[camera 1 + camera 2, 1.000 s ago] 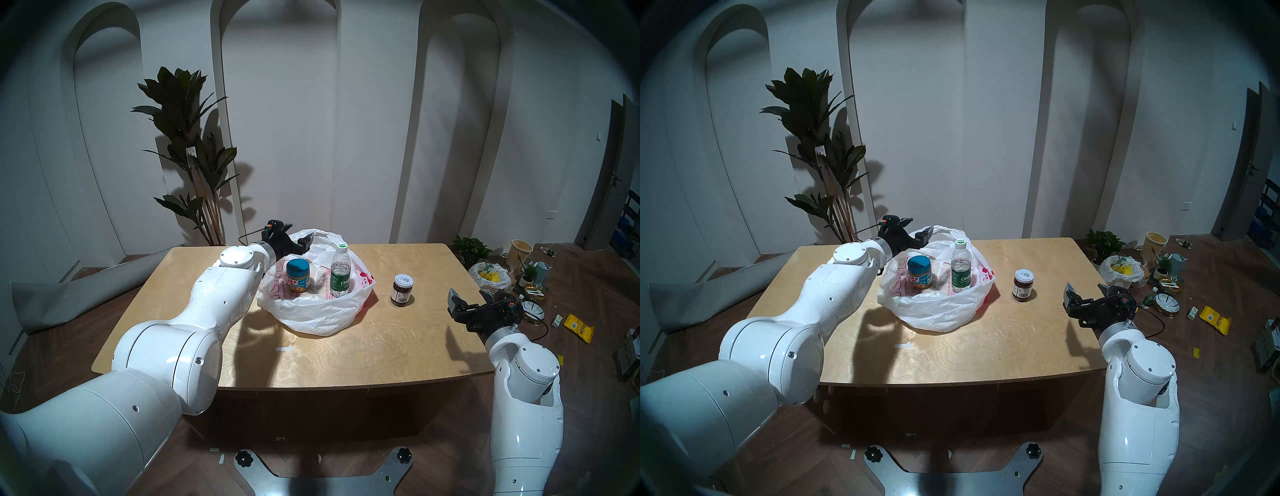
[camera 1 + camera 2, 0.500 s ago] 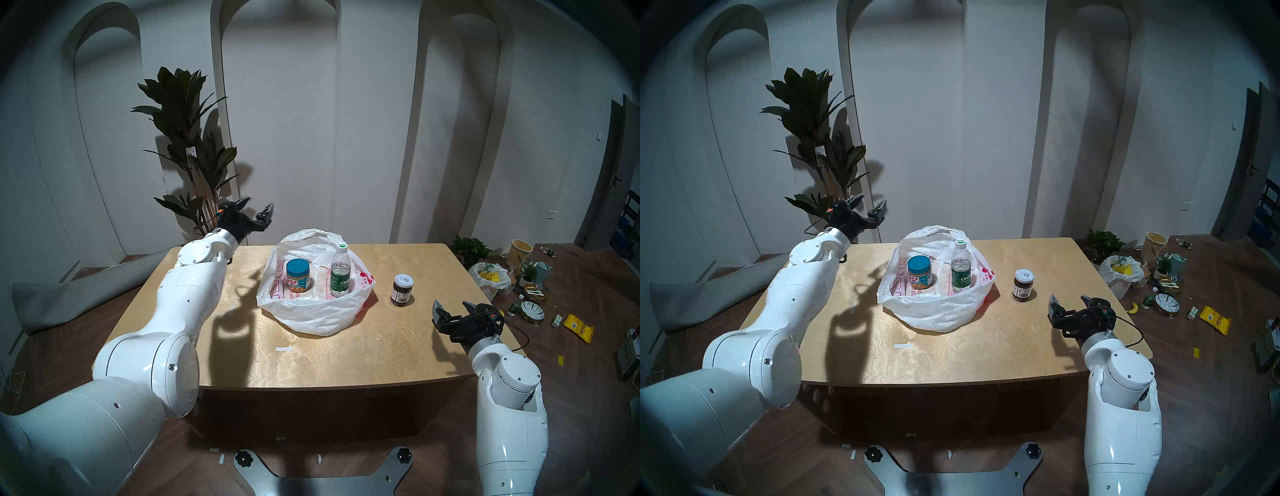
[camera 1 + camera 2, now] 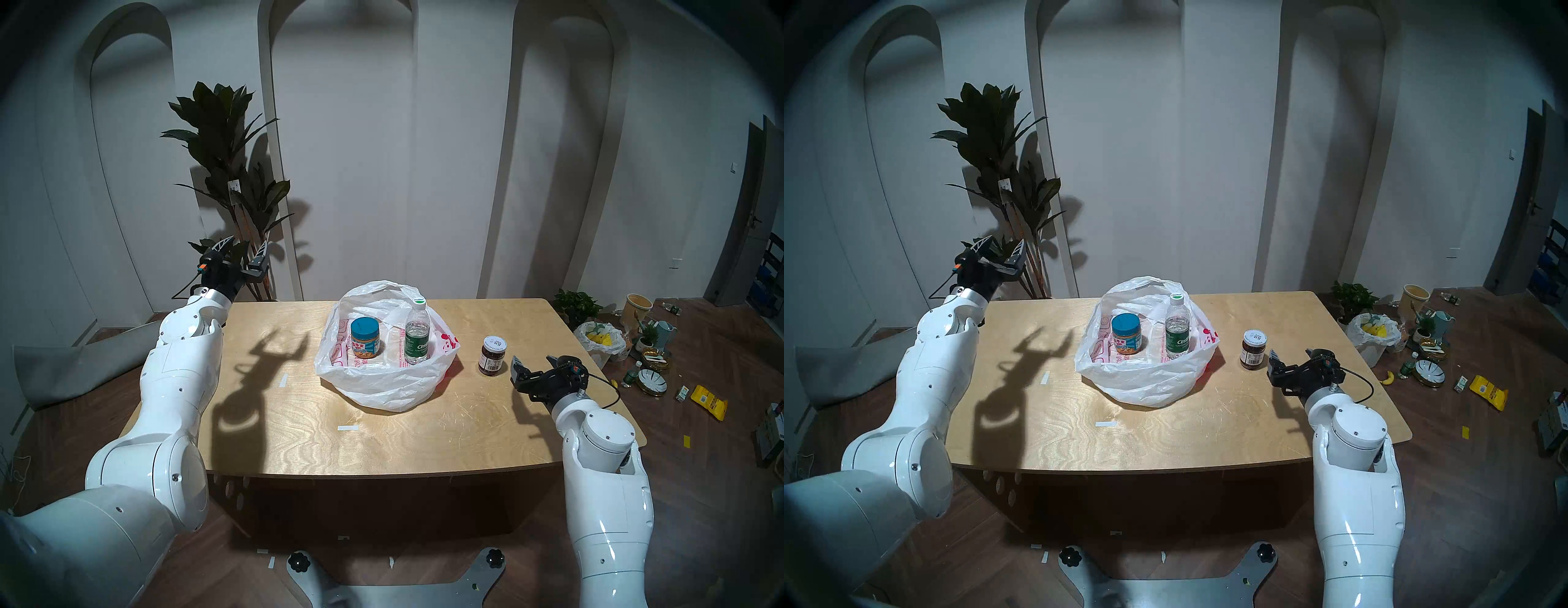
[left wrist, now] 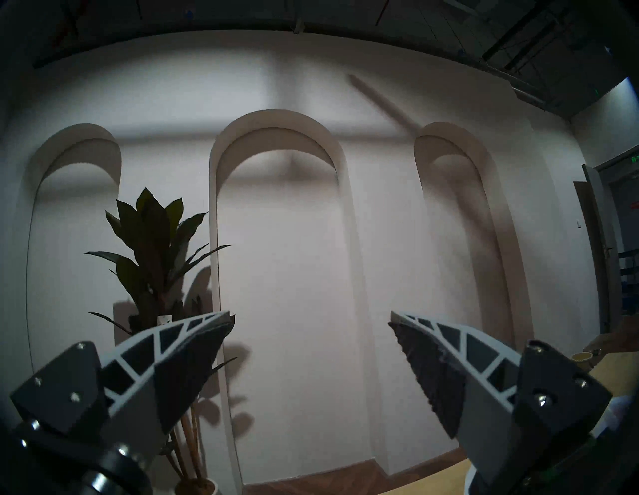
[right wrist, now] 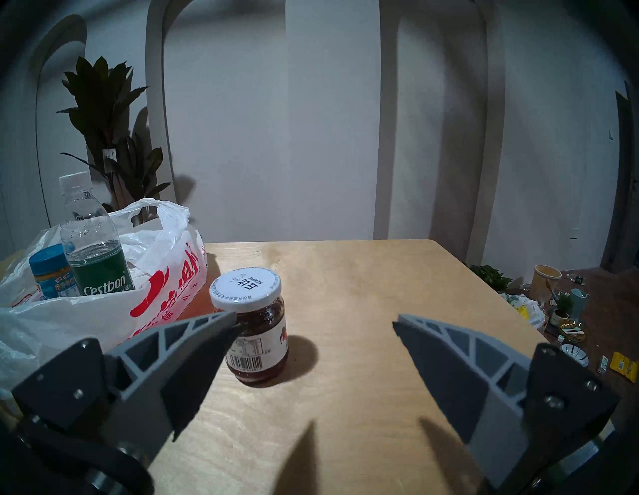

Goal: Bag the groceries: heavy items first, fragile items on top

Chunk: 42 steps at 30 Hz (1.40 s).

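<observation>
Bag [image 3: 382, 382] taken as reference: it sits mid-tabletop [image 3: 382, 441], mouth spread wide, rim slumped low at the near side. Water bottle [image 3: 416, 335] and blue-lidded jar [image 3: 365, 338] are seen upright inside it, side by side, bottle on the right. This fits heavy-first loading, and standing upright they leave floor space between and in front.

Small dark jar [image 3: 492, 356], white lid, is left outside, upright on the tabletop just right of the bag, not touching it. Judged to be the last item to be bagged.

Right tool [image 3: 535, 366] is held just right of that jar, nearly level and aimed at it, jaws fully spread, nothing gripped. In the right wrist view the jar [image 5: 254, 319] lies left of centre, partly behind the left finger [image 5: 193, 345], so alignment is judged incomplete.

Left tool [image 3: 245, 250] is still moving, well left of the bag, past the tabletop's far-left corner, tilted upward, jaws wide apart and empty. It is presumably kept clear so the bag mouth is unobstructed. Thin film is likely to collapse if snagged.
</observation>
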Each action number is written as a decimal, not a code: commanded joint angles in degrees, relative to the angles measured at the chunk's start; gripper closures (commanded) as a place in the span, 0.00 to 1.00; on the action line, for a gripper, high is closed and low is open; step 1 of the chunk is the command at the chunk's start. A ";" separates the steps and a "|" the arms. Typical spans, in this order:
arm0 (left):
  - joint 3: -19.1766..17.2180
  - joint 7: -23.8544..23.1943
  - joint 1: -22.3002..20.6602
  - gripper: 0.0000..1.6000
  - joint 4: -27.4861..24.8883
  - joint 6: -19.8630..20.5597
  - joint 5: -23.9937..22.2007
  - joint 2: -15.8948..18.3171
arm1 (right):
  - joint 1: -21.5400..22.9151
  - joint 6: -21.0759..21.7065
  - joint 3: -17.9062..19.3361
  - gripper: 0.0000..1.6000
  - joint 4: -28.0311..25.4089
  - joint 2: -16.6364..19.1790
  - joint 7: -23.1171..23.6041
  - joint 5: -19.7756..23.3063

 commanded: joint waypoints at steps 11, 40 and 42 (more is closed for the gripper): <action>-0.55 -1.61 9.89 0.00 -14.28 -4.05 -1.05 -2.63 | 11.98 -3.11 -5.35 0.00 8.26 1.02 -1.35 -2.61; -4.40 3.95 24.28 0.00 -35.74 -1.67 -0.60 -7.86 | 15.05 -12.27 -7.24 0.00 19.80 1.62 -2.12 -3.75; -4.51 4.43 24.87 0.00 -36.83 -0.88 -0.21 -8.12 | 16.11 -12.82 -7.48 0.00 21.48 1.83 -2.21 -3.92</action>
